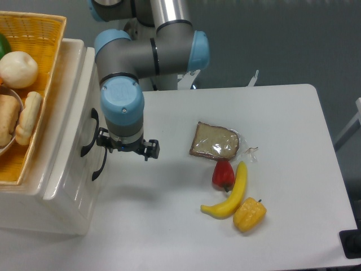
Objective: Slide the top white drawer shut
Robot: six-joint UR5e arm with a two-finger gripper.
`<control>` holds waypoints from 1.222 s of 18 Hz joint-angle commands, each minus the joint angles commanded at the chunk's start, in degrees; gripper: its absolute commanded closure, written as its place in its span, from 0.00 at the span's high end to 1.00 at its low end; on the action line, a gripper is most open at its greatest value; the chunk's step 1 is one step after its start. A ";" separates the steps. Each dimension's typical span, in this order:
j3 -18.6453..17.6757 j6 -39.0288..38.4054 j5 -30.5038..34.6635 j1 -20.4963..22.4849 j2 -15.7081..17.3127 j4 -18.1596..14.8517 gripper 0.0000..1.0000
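The top white drawer [76, 121] is sitting at the left of the table [293, 141], its panelled front looking flush, or very nearly flush, with the cabinet [59, 197] face, so the closing looks all but done. Its curved black handle [87, 132] is standing just left of the gripper [127, 148], which is hanging nose-down beside the drawer front; whether it is touching the front cannot be told. From above, its fingers are showing on either side of the wrist, parted wide, and nothing is showing in them.

The drawer is looking rigid, glossy and probably slippery, and fairly heavy for its depth. A flat push on the panel beside the handle is likely suiting it better than a pinch.

No writing or brand is showing anywhere, not even on the wrapped bread slice [214, 141].
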 joint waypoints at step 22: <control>0.70 28.85 0.26 27.88 3.26 2.46 1.00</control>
